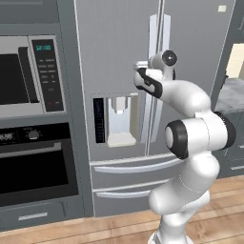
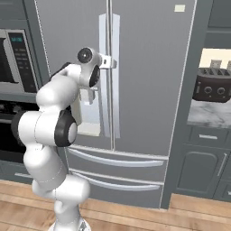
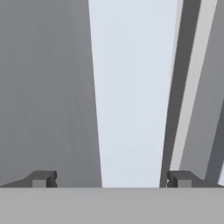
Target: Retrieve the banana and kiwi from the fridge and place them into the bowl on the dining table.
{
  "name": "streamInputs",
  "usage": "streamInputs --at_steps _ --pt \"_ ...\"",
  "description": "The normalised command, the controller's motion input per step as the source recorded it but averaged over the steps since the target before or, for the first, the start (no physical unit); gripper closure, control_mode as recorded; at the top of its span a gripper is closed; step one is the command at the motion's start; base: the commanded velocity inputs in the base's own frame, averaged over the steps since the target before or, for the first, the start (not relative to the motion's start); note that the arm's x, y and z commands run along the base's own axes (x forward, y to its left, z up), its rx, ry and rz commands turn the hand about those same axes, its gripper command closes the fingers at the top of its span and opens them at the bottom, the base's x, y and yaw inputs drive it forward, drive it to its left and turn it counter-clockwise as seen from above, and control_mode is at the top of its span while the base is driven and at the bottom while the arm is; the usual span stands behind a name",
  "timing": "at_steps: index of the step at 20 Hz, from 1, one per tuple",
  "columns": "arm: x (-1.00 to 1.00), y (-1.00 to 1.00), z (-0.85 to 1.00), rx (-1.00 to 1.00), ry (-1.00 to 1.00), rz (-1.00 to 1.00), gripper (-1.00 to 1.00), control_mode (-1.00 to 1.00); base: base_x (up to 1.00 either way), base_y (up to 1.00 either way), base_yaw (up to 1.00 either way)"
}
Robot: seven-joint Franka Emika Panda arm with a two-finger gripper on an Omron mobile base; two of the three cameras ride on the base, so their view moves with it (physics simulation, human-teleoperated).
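Note:
The grey steel fridge [image 1: 114,47] [image 2: 149,72] stands in front of me with both French doors shut. My gripper [image 1: 141,65] [image 2: 111,63] is raised to the left door's vertical handle [image 1: 153,43] [image 2: 103,40]. In the hand view the gripper [image 3: 111,178] is open, and the pale handle bar [image 3: 131,87] runs up between its two fingertips, untouched. The banana and kiwi are hidden behind the shut doors. The bowl and dining table are out of view.
A microwave [image 1: 21,78] and wall oven [image 1: 33,162] fill the column left of the fridge. The water dispenser [image 1: 119,121] sits in the left door, above two drawers [image 1: 128,167]. A dark toaster [image 2: 212,88] stands on the counter at right.

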Motion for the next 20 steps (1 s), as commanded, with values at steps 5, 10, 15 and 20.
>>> streamInputs --at_steps 5,10,15,20 --pt "0.55 -0.3 0.0 0.0 0.0 0.0 -1.0 -1.0 0.0 0.0 0.0" --pt "0.19 -0.56 0.0 0.0 0.0 0.0 -1.0 -1.0 0.0 0.0 0.0" --pt "0.1 -0.62 0.0 0.0 0.02 -0.01 -1.0 -1.0 0.0 0.0 0.0" --pt "0.06 -0.67 0.0 0.0 0.04 -0.03 -1.0 -1.0 0.0 0.0 0.0"
